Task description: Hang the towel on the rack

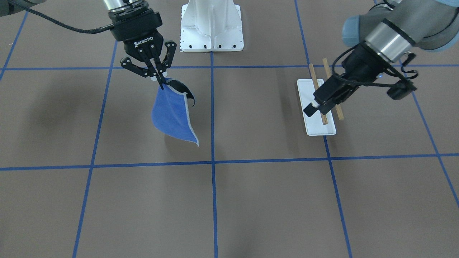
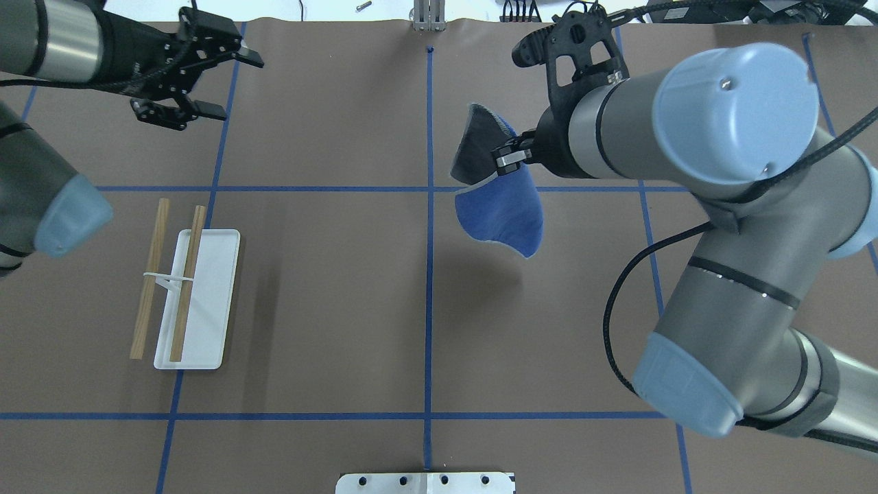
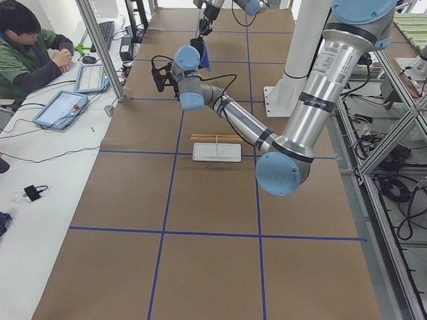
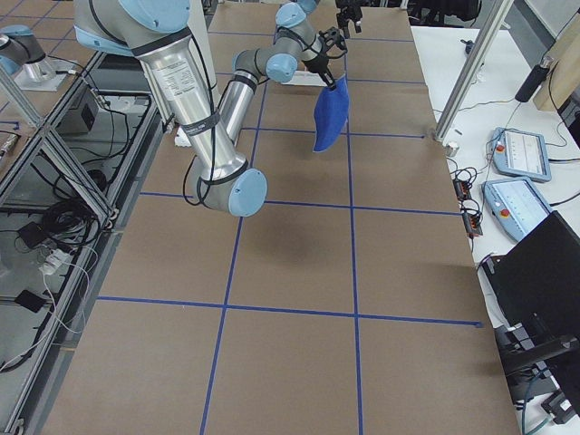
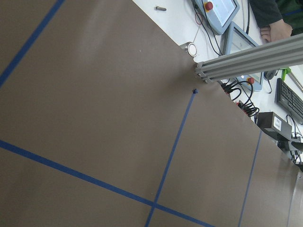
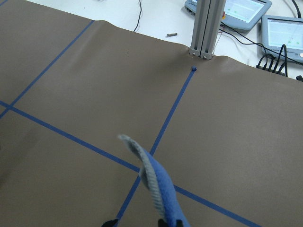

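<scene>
Towel (image 1: 172, 118) dangles off table, clamped in right pincer (image 1: 160, 81); left pincer (image 2: 230, 86) apart, aloft.

On my feed the tabletop (image 1: 251, 200) is a matte brown sheet, evenly lit and divided into large squares by blue tape lines (image 1: 213, 118). A white bolted pedestal (image 1: 211, 32) stands at one edge. Along the opposite edge I see a white bench (image 3: 33, 253) with tablets (image 3: 60, 109), cables, an aluminium post (image 6: 207, 23) and a seated operator (image 3: 27, 53).

The right gripper (image 1: 159, 81) points down, held high, its fingers pinched on a corner of the towel (image 1: 172, 114). The left gripper (image 2: 240, 89) reaches forward, jaws spread wide and empty.
</scene>
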